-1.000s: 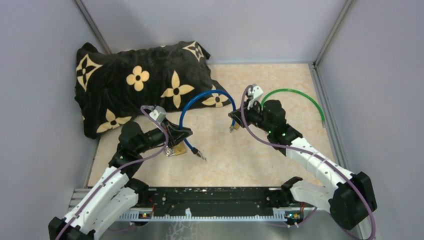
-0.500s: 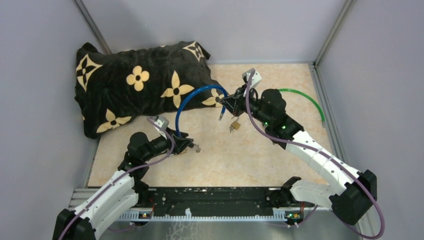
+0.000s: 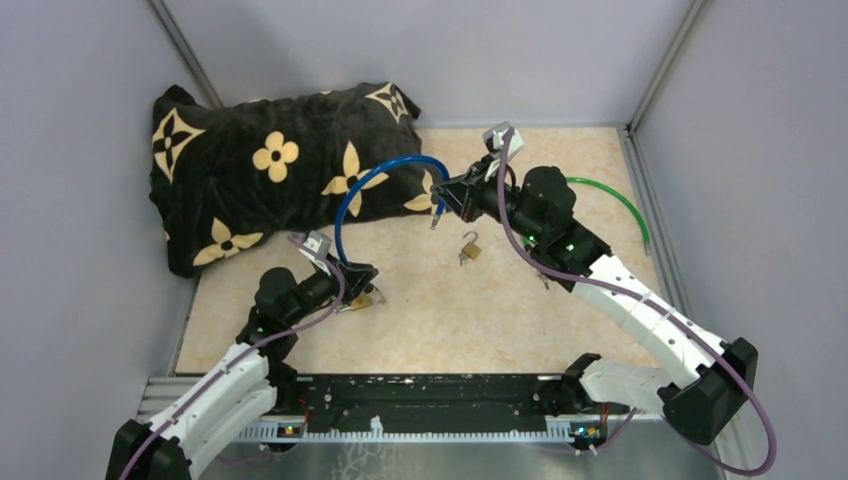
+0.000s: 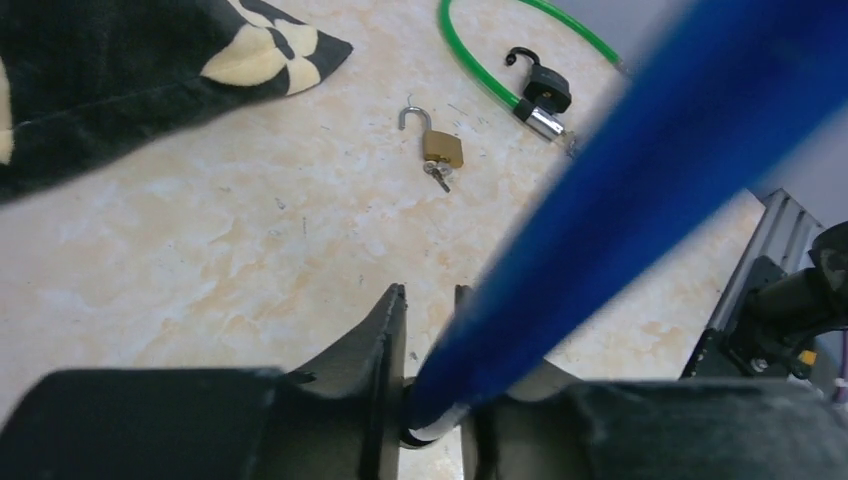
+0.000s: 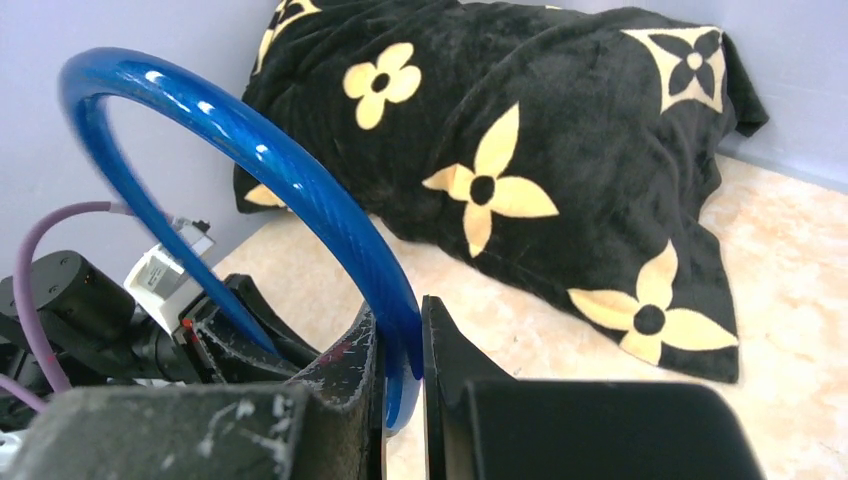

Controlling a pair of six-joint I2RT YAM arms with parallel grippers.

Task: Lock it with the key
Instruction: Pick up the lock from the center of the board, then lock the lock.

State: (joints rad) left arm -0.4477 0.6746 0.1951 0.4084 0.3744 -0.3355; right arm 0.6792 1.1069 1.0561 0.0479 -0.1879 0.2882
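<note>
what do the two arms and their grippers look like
Both arms match: the left arm and right arm have white lower links, black joints and a purple cable looped alongside. The right one shows green lights. The right gripper has black, scratched fingers.

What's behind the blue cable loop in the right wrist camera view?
The black flowered pillow lies behind the blue cable, on the beige table; the left arm shows lower left. The cable's arc covers a strip of pillow.
</note>
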